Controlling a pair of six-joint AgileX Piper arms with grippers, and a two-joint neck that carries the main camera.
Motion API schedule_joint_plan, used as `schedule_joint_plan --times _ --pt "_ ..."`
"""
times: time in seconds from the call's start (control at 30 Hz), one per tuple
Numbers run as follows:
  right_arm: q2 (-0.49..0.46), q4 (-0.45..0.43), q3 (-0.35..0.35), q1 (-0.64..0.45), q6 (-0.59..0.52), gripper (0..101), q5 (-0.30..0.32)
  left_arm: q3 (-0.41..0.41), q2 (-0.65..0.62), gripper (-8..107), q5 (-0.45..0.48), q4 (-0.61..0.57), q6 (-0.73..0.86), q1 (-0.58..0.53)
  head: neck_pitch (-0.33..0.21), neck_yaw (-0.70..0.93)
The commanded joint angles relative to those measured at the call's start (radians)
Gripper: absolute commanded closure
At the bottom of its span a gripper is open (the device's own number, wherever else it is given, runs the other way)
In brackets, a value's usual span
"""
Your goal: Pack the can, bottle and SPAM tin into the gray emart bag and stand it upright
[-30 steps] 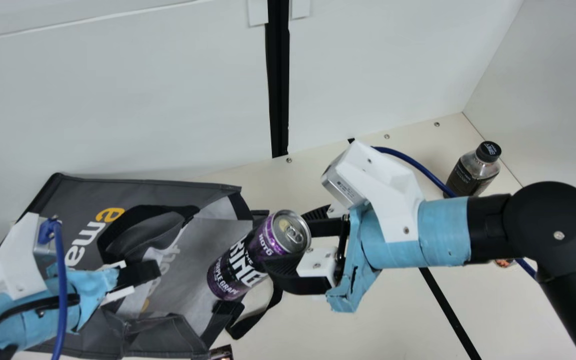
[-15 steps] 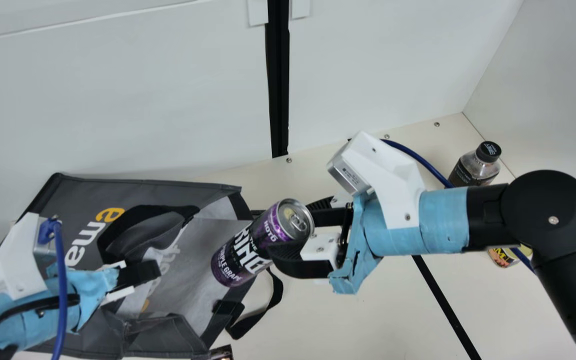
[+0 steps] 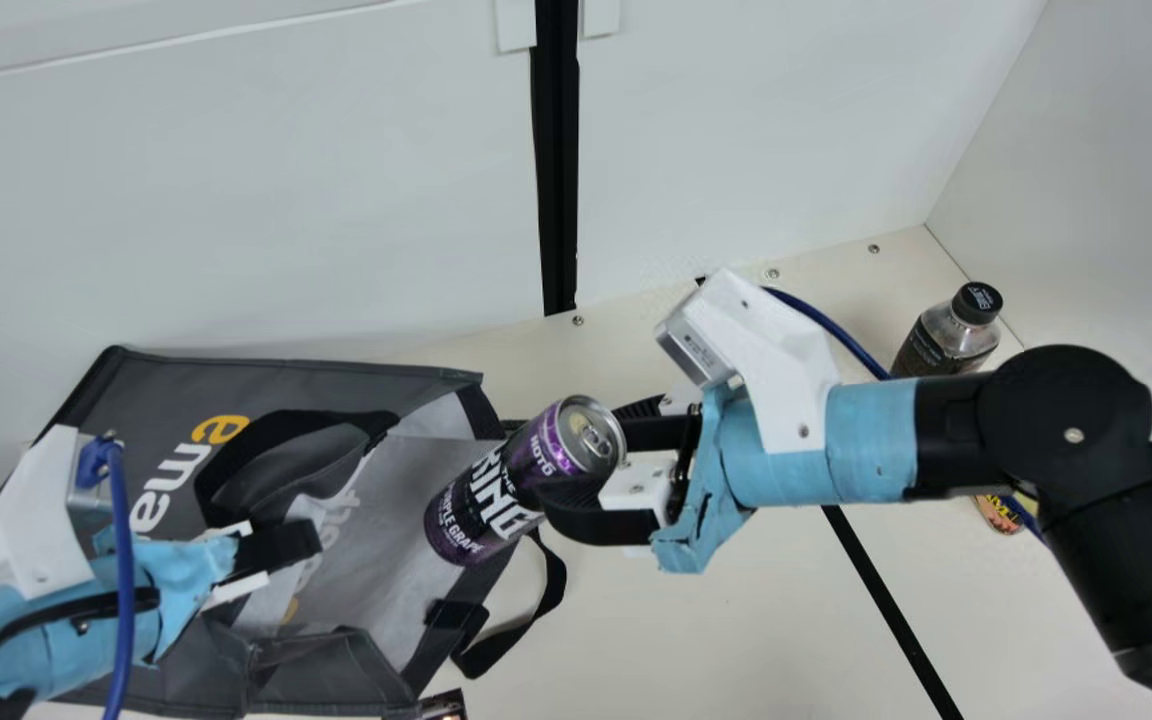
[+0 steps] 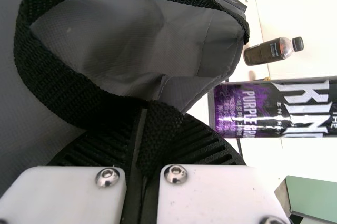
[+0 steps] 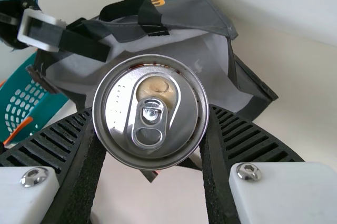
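The gray emart bag (image 3: 336,500) lies on its side at the left, its mouth toward the middle. My left gripper (image 3: 286,545) is at the bag's handle; in the left wrist view the left gripper (image 4: 142,155) is shut on the black strap. My right gripper (image 3: 591,465) holds the purple can (image 3: 506,480) tilted just outside the bag's mouth. In the right wrist view, the right gripper (image 5: 151,129) has the can (image 5: 174,139) clamped between both fingers, top facing the camera. The bottle (image 3: 946,345) stands at the back right. Partly hidden by the right arm is the SPAM tin (image 3: 998,515).
A teal basket (image 5: 31,100) shows beyond the bag in the right wrist view. One loose black strap (image 3: 546,610) lies on the table below the can. A small dark object (image 3: 444,706) sits at the main view's bottom edge. White walls (image 3: 786,120) border the table behind.
The right gripper, with the can in it, has shifted slightly toward the back wall, mostly in the first half second. The left arm and the bag have kept still.
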Motion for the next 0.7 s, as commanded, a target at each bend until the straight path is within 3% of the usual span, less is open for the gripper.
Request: schedule_joint_plan --times 0.0,0.67 --pt "0.009 -0.002 0.003 0.012 -0.004 101 -0.019 0.000 0.000 107 0.000 0.000 0.000 0.000 -0.023 -0.001" --pt "0.141 0.059 0.029 0.118 -0.105 101 -0.124 0.000 0.000 107 0.000 0.000 0.000 0.000 -0.023 -0.001"
